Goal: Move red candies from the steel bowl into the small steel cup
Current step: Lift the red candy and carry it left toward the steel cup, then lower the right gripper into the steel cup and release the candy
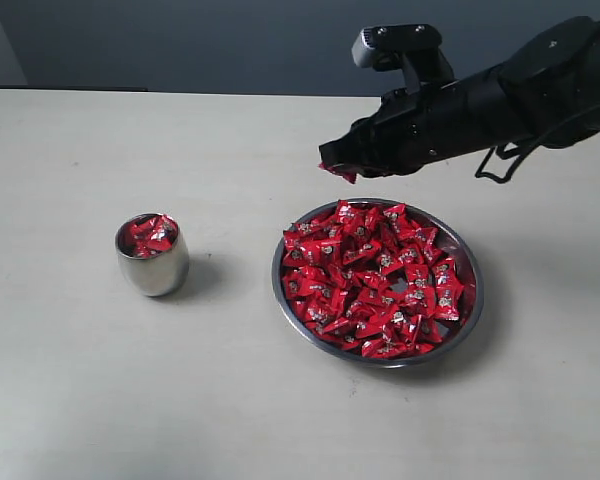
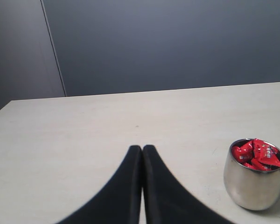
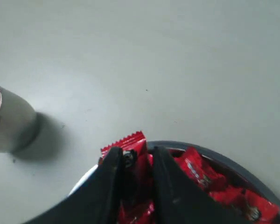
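One steel bowl (image 1: pixel 277 275), one small steel cup (image 1: pixel 153 268); right jaws pinch one red candy (image 3: pixel 130 145), left jaws closed.

Nothing legible anywhere — the red candies (image 1: pixel 380 275) carry small pale marks, too blurred to read.

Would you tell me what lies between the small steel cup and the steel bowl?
Only bare table between small steel cup and steel bowl, per the exterior view.

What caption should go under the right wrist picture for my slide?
The right tool pinches one red candy above the full bowl, with the cup nearby.
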`<state>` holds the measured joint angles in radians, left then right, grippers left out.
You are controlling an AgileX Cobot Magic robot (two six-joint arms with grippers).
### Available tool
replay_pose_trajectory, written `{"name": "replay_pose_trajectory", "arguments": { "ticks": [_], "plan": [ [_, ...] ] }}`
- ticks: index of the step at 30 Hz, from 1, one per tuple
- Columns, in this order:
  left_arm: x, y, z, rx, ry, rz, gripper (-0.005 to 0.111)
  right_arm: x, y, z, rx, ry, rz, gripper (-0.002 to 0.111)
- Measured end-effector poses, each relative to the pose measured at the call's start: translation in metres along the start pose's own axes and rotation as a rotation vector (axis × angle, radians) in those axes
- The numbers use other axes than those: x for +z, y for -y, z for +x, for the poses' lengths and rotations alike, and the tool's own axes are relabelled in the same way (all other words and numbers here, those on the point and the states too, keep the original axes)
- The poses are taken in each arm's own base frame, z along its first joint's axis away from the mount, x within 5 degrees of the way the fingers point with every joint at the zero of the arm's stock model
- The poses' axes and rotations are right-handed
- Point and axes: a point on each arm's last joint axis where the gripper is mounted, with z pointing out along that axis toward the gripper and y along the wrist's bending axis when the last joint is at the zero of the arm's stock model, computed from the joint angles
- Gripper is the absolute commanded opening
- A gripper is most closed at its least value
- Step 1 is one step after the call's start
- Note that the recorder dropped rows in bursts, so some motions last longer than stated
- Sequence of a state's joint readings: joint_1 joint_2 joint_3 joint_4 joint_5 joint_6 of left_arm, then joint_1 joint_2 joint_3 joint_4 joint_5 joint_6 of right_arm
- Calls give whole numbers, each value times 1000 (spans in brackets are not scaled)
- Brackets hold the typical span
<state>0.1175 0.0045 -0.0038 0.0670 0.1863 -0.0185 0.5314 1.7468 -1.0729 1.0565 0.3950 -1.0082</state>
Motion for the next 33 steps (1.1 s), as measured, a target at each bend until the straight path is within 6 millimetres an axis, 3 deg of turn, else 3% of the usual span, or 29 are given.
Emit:
{"name": "replay_pose_trajectory", "arguments": {
  "ticks": [21,33],
  "plan": [
    [0,0,0,0,0,0,0,80,-69,-40,-179,-5,-245,-1],
    [0,0,0,0,0,0,0,108,-113,-36,-278,-55,-393,-1]
  ]
}}
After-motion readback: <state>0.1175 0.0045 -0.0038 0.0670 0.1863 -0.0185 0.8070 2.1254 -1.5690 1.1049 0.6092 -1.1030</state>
